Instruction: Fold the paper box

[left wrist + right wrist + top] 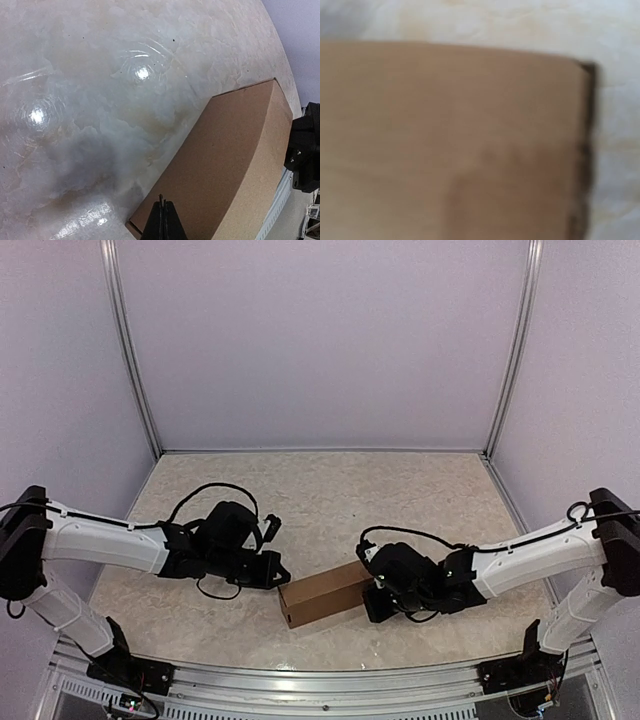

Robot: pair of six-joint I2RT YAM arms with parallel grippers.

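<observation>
Paper box [325, 598], plain brown cardboard carton, lies near front of pale marbled counter [350, 490], looks fully formed. At left end, left tool [161, 212] pinched closed, empty; at right end, right tool [378, 590] closed. Likely left: end flaps; right end hidden.

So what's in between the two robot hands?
The paper box lies between the left gripper and the right gripper, one near each end. The top view shows it.
</observation>
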